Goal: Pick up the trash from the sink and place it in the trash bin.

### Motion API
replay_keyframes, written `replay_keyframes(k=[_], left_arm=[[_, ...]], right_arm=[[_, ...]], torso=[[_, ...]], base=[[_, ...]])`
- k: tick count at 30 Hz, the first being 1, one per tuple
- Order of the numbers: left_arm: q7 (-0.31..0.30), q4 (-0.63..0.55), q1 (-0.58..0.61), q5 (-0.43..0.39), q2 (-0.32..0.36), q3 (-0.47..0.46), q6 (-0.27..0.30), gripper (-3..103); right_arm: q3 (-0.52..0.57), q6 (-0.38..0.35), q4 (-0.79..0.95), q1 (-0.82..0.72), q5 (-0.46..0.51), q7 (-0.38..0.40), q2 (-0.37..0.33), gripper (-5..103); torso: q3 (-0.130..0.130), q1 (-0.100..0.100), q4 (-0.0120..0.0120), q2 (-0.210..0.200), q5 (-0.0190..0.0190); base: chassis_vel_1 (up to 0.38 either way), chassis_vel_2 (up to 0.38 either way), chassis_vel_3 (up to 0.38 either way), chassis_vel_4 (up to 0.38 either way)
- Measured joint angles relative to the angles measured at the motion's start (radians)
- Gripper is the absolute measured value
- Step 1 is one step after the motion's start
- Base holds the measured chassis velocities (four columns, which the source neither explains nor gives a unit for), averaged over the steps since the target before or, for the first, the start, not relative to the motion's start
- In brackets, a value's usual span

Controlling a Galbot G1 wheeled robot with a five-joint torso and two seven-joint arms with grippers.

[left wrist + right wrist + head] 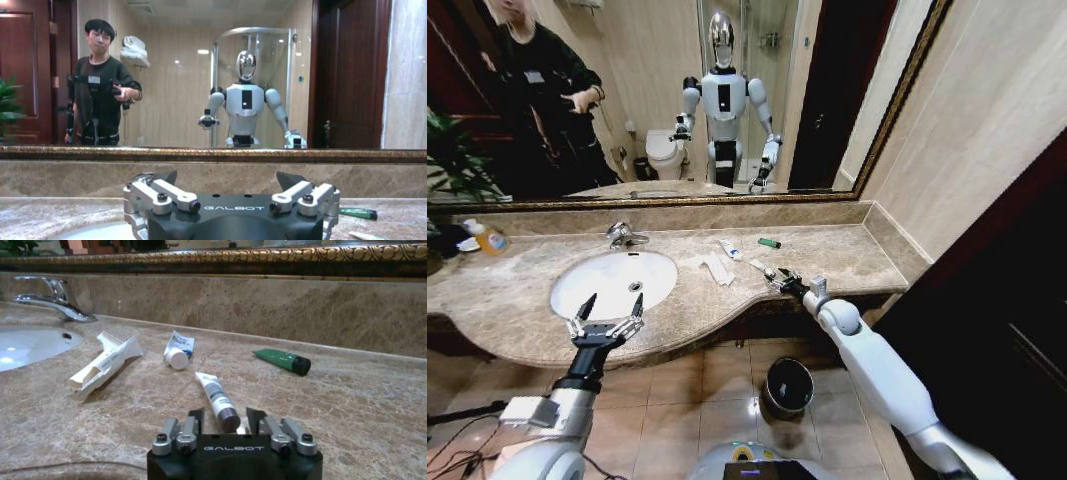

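Observation:
The trash lies on the marble counter right of the white sink, not in the basin. It is folded paper strips, a white-capped tube, a green piece and a dark-capped white tube. My right gripper sits low on the counter, open, its fingers flanking that tube's dark cap without touching it. My left gripper hangs open over the sink's front rim. The trash bin stands on the floor below.
A chrome tap stands behind the basin. An orange-labelled soap bottle and a plant are at the far left. A gold-framed mirror backs the counter. Cables trail on the tiled floor at left.

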Motion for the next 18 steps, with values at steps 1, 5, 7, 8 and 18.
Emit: replay_keyframes(k=[1,5,7,8,18], left_arm=[[0.0,0.0,0.0,0.0,0.0,0.0,0.0,100],[0.0,0.0,0.0,0.0,0.0,0.0,0.0,100],[0.0,0.0,0.0,0.0,0.0,0.0,0.0,100],[0.0,0.0,0.0,0.0,0.0,0.0,0.0,100],[0.0,0.0,0.0,0.0,0.0,0.0,0.0,100]], right_arm=[[0.0,0.0,0.0,0.0,0.0,0.0,0.0,40],[-0.001,0.002,-0.002,0.0,-0.001,0.0,0.002,24],[-0.001,0.004,-0.004,0.0,-0.003,0.0,0.003,19],[-0.001,0.005,-0.004,-0.001,-0.004,0.0,0.003,16],[0.012,0.007,0.032,-0.011,0.001,0.017,-0.001,16]], torso=[[0.0,0.0,0.0,0.0,0.0],[0.0,0.0,0.0,0.0,0.0],[0.0,0.0,0.0,0.0,0.0],[0.0,0.0,0.0,0.0,0.0],[0.0,0.0,0.0,0.0,0.0001]], base=[[0.0,0.0,0.0,0.0],[0.0,0.0,0.0,0.0],[0.0,0.0,0.0,0.0],[0.0,0.0,0.0,0.0],[0.0,0.0,0.0,0.0]])
